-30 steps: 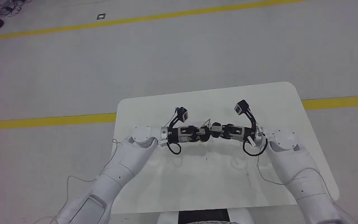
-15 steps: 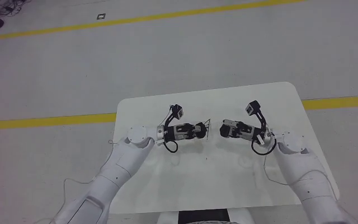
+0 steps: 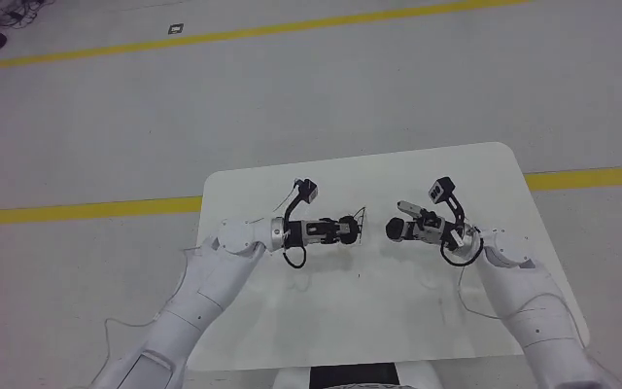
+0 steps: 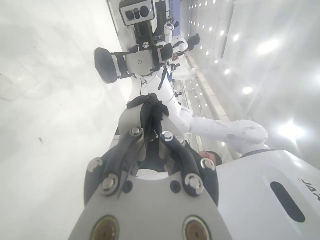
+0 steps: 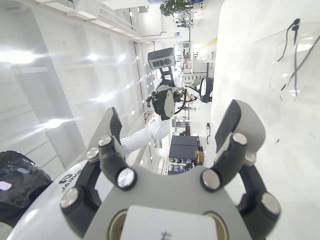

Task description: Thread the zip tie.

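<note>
My left gripper (image 3: 352, 230) hovers over the middle of the white table (image 3: 457, 175), shut on a thin black zip tie (image 3: 362, 220) that sticks out past its tips. In the left wrist view the zip tie (image 4: 150, 123) runs up between the closed fingers (image 4: 132, 116) of the left gripper (image 4: 150, 106). My right gripper (image 3: 398, 220) faces it a short gap away, open and holding nothing. In the right wrist view the right gripper (image 5: 172, 121) has its black pads (image 5: 228, 119) wide apart.
A clear plastic sheet or bag (image 5: 287, 58) with several black strands lies on the table, seen in the right wrist view. The table's far edge (image 3: 360, 160) and right edge (image 3: 549, 243) are well away from the grippers. A yellow floor line (image 3: 97, 209) runs behind.
One second ago both grippers met at the table's middle. The right gripper has since pulled away to the right and opened. The left gripper drew back slightly, still holding the zip tie.
</note>
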Motion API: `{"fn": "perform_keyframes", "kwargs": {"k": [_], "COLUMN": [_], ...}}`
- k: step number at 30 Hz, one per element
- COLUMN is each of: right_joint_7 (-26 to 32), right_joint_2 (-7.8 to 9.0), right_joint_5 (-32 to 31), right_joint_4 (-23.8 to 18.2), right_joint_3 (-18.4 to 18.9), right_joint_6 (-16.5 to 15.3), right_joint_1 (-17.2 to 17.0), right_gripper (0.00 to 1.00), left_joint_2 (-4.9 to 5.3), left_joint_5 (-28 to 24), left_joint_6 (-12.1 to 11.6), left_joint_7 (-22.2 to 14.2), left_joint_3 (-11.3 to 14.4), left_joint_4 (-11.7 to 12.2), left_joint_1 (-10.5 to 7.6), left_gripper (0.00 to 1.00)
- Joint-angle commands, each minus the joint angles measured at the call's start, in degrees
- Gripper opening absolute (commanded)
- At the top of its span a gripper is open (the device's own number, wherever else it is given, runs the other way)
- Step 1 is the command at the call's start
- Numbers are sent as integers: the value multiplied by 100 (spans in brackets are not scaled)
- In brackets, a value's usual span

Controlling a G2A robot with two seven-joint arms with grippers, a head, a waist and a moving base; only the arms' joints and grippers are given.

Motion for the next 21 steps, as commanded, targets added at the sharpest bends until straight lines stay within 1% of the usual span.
{"fn": "perform_keyframes", "kwargs": {"k": [1, 2, 3, 5, 6, 7, 8, 9, 10, 13, 16, 18, 20, 21], "right_joint_7": [0, 0, 0, 0, 0, 0, 0, 0, 0, 0, 0, 0, 0, 0], "right_joint_2": [0, 0, 0, 0, 0, 0, 0, 0, 0, 0, 0, 0, 0, 0], "right_joint_5": [0, 0, 0, 0, 0, 0, 0, 0, 0, 0, 0, 0, 0, 0], "right_joint_4": [0, 0, 0, 0, 0, 0, 0, 0, 0, 0, 0, 0, 0, 0], "right_joint_3": [0, 0, 0, 0, 0, 0, 0, 0, 0, 0, 0, 0, 0, 0], "right_joint_6": [0, 0, 0, 0, 0, 0, 0, 0, 0, 0, 0, 0, 0, 0], "right_joint_1": [0, 0, 0, 0, 0, 0, 0, 0, 0, 0, 0, 0, 0, 0], "right_gripper": [100, 100, 100, 100, 100, 100, 100, 100, 100, 100, 100, 100, 100, 100], "left_joint_2": [0, 0, 5, 27, 57, 74, 88, 109, 144, 193, 241, 269, 304, 320], "left_joint_5": [3, 35, 206, 518, 997, 1205, 1285, 1478, 1913, 2406, 2823, 3048, 3263, 3320], "left_joint_6": [0, 0, 0, 0, 0, 0, 0, 0, 0, 0, 0, 0, 0, 0], "left_joint_7": [0, 27, 124, 394, 593, 745, 811, 843, 956, 1218, 1359, 1476, 1599, 1673], "left_joint_3": [0, 3, 8, -62, -127, -166, -205, -264, -326, -385, -383, -356, -275, -254], "left_joint_4": [0, -21, -132, -357, -583, -743, -898, -1065, -1233, -1615, -1878, -2003, -2143, -2176], "left_joint_1": [0, 1, 9, 81, 121, 221, 315, 366, 451, 670, 776, 805, 831, 831], "left_gripper": [0, 0, 0, 0, 0, 0, 0, 0, 0, 0, 0, 0, 0, 0]}}
